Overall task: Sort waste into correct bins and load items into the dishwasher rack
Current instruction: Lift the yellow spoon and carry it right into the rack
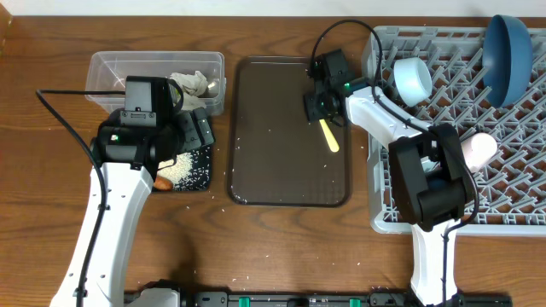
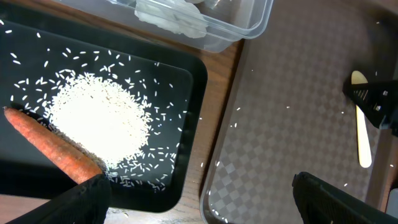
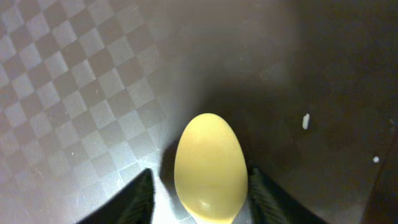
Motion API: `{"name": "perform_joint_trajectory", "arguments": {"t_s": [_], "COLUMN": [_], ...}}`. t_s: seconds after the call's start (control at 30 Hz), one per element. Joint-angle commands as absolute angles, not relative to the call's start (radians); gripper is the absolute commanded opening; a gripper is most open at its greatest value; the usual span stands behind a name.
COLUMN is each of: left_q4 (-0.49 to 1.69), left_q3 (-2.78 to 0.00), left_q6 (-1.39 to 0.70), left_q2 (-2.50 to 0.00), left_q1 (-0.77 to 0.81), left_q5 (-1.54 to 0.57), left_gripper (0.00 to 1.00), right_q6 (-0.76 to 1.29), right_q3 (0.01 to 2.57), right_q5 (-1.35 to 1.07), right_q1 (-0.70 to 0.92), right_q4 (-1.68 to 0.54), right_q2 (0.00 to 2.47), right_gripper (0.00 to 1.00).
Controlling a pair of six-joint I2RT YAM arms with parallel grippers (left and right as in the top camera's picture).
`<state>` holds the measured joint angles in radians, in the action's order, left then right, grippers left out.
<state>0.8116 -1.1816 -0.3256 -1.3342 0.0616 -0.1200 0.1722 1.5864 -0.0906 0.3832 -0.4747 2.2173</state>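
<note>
The pale yellow spoon (image 1: pixel 329 135) lies on the brown tray (image 1: pixel 286 170). My right gripper (image 1: pixel 320 107) is down at the spoon's bowl end, and in the right wrist view the spoon bowl (image 3: pixel 208 165) sits between the two fingers (image 3: pixel 134 202) with a thin gap on the left side. My left gripper (image 2: pixel 202 193) hangs wide open and empty over the black tray's (image 2: pixel 186 87) right edge. That tray holds a rice pile (image 2: pixel 99 118) and a carrot piece (image 2: pixel 53 146). White tissue (image 1: pixel 192 83) lies in the clear tub (image 1: pixel 111 68).
The grey dishwasher rack (image 1: pixel 512 205) fills the right side and holds the dark blue bowl (image 1: pixel 510 55), white bowl (image 1: pixel 412 78) and pink cup (image 1: pixel 480 149). A few rice grains dot the brown tray and the table's front edge.
</note>
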Motion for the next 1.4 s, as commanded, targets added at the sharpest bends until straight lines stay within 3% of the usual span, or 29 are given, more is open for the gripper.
{"name": "perform_joint_trajectory", "arguments": {"t_s": [0.0, 0.27, 0.4, 0.63, 0.83, 1.1, 1.37], "left_q4": [0.815, 0.815, 0.815, 0.815, 0.815, 0.815, 0.815], "left_q3": [-1.195, -1.195, -1.195, -1.195, -1.195, -1.195, -1.195], "left_q6": [-0.327, -0.327, -0.327, -0.327, -0.327, -0.327, -0.327], "left_q2": [-1.341, -1.341, -1.341, -1.341, -1.341, -1.341, -1.341], "left_q1": [0.057, 0.057, 0.057, 0.057, 0.057, 0.057, 0.057], "left_q5": [-0.111, -0.111, -0.111, -0.111, -0.111, -0.111, -0.111], "left_gripper": [0.95, 0.96, 0.95, 0.95, 0.95, 0.95, 0.95], "right_q6": [0.174, 0.174, 0.175, 0.155, 0.138, -0.059, -0.209], "right_q3": [1.574, 1.574, 1.574, 1.576, 1.583, 1.583, 1.526], "right_q5": [-0.099, -0.110, -0.125, -0.162, -0.184, -0.102, -0.004], "right_q1": [0.367, 0.367, 0.367, 0.367, 0.353, 0.236, 0.123], "right_q4": [-0.479, -0.484, -0.496, -0.530, -0.618, -0.808, -0.848], "right_q2": [2.244, 2.244, 2.244, 2.208, 2.019, 1.703, 1.678], "right_gripper": [0.36, 0.07, 0.02, 0.01, 0.01, 0.01, 0.01]}}
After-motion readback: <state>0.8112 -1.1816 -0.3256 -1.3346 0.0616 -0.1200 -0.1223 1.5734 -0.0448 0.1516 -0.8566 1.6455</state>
